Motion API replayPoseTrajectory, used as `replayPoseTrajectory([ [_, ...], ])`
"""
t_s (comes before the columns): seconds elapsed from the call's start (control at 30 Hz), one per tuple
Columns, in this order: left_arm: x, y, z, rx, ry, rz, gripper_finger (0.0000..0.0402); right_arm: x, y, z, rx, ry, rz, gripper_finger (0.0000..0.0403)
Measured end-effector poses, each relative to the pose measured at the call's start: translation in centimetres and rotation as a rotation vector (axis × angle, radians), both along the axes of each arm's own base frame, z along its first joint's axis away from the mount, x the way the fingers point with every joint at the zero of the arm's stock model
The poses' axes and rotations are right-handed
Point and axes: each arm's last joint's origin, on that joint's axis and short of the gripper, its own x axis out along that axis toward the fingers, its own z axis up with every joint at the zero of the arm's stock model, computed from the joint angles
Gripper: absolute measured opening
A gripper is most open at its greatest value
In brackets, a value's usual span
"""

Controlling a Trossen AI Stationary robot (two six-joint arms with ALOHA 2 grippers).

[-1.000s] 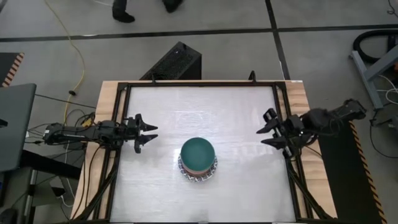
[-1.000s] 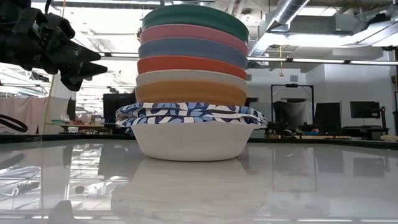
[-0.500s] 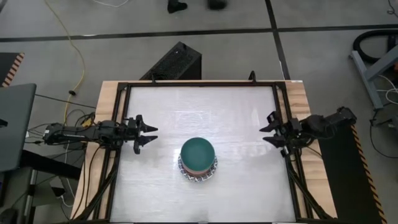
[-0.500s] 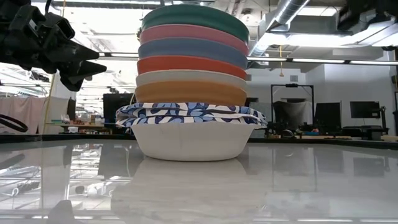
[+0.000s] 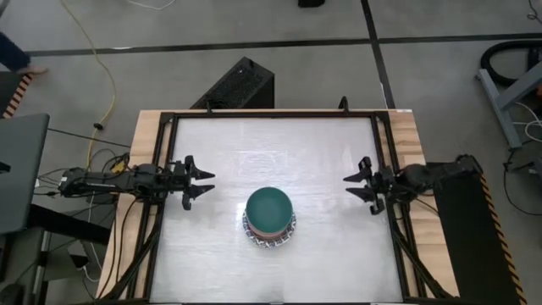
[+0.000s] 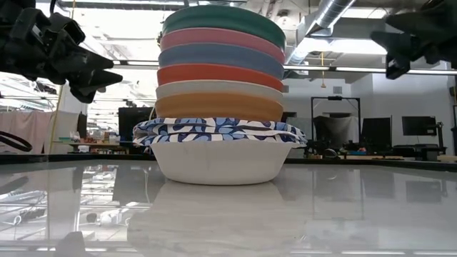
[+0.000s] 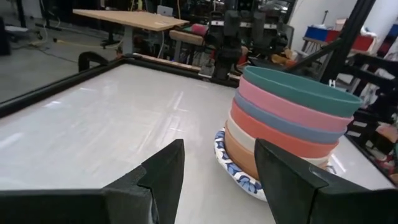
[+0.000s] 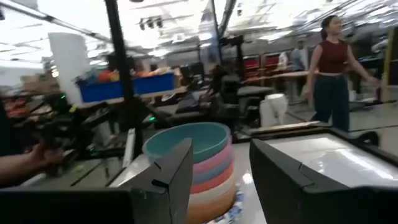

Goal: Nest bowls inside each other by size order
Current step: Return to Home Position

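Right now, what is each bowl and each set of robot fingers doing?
Bowl stack: nested upright on the table, nothing touching it.
Green bowl: on top, empty.
Left fingers: open, empty, at the table's left edge.
Right fingers: open, empty, at the table's right edge.

Six plain bowls (image 6: 220,75), patterned bowls (image 6: 214,129) of unclear count, left pincer (image 5: 210,182), right pincer (image 5: 347,185), one table (image 5: 279,144).

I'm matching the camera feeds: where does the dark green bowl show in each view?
High view: green bowl just below centre, topping the stack.
Low view: green bowl at top centre.
Left wrist view: green bowl right of middle.
Right wrist view: green bowl near centre.
Shared landmark: the blue-and-white patterned bowl ringing the stack's base.
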Motion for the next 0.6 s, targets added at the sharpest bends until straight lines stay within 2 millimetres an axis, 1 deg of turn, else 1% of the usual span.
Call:
replayPoseTrajectory([
  [0.07, 0.0, 0.0, 0.0, 0.013, 0.002, 0.003, 0.0185, 0.1, -0.1, -0.2, -0.007, 0.024, -0.015, 0.0178],
  [0.2, 0.0, 0.0, -0.1, 0.047, 0.011, 0.003, 0.0185, 0.3, -0.3, -1.4, -0.011, 0.144, -0.037, 0.0178],
  [0.6, 0.0, 0.1, -0.3, 0.086, 0.041, 0.024, 0.0185, 0.9, -0.9, -2.3, -0.059, 0.243, -0.103, 0.0178],
])
